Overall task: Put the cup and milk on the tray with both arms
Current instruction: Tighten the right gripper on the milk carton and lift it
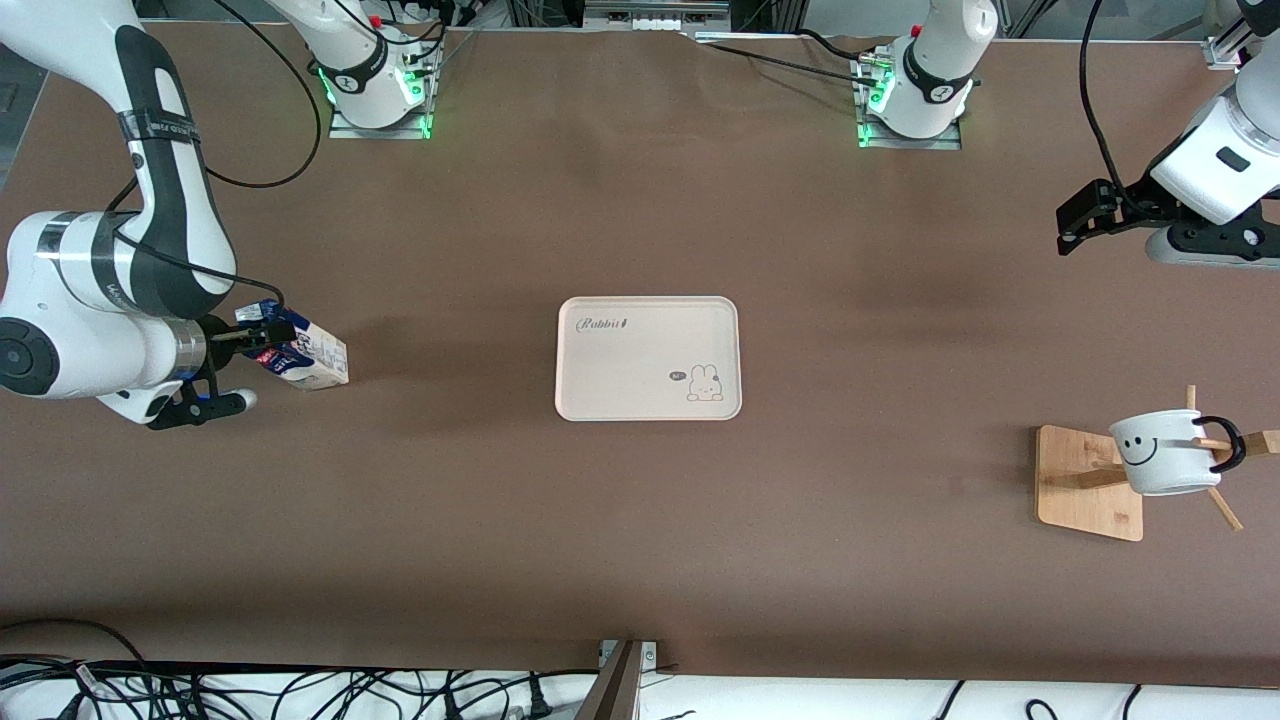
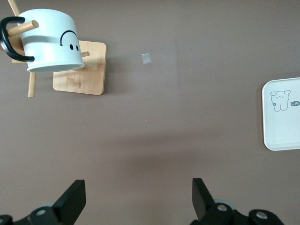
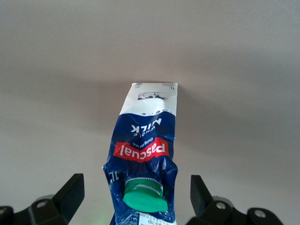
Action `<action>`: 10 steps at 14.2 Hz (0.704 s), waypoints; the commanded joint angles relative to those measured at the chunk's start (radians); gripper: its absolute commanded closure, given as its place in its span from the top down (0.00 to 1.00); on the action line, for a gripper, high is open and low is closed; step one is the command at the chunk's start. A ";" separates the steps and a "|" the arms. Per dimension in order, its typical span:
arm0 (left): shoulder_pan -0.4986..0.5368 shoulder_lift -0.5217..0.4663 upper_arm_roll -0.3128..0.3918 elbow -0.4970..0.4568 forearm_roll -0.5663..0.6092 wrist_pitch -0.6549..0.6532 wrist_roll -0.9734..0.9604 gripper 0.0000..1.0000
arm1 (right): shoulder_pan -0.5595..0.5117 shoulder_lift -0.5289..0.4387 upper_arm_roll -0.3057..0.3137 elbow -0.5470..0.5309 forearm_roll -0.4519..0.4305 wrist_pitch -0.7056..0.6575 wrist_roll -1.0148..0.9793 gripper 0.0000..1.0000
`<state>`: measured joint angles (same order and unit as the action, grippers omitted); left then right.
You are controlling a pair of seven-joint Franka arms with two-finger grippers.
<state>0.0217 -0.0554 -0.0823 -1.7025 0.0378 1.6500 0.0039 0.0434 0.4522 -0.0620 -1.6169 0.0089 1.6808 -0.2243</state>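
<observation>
The milk [image 1: 305,358], a blue and white carton with a green cap, sits on the table toward the right arm's end. My right gripper [image 1: 255,338] is at its capped top. In the right wrist view the open fingers stand on either side of the milk [image 3: 145,140] without touching it, and the right gripper [image 3: 136,190] holds nothing. The cup [image 1: 1165,452] hangs on a bamboo rack toward the left arm's end. My left gripper [image 1: 1075,222] is open and empty, in the air over bare table, apart from the cup [image 2: 49,41]. The cream tray [image 1: 648,358] lies mid-table with nothing on it.
The bamboo rack [image 1: 1085,482] has a square base and pegs sticking out around the cup. The tray's edge [image 2: 281,136] shows in the left wrist view. The arm bases [image 1: 375,85] stand at the table's edge farthest from the front camera. Cables lie along the nearest edge.
</observation>
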 commanded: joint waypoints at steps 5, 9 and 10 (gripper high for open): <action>0.001 0.017 -0.002 0.035 0.011 -0.022 -0.007 1.00 | -0.008 -0.064 -0.002 -0.069 0.000 -0.012 -0.039 1.00; 0.001 0.017 -0.002 0.035 0.011 -0.022 -0.007 1.00 | -0.025 -0.069 -0.005 -0.092 -0.001 -0.006 -0.084 1.00; 0.001 0.017 -0.002 0.035 0.011 -0.022 -0.007 1.00 | -0.025 -0.069 -0.005 -0.097 -0.001 -0.003 -0.084 1.00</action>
<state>0.0217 -0.0554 -0.0823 -1.7025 0.0378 1.6500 0.0039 0.0269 0.4143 -0.0700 -1.6741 0.0086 1.6693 -0.2840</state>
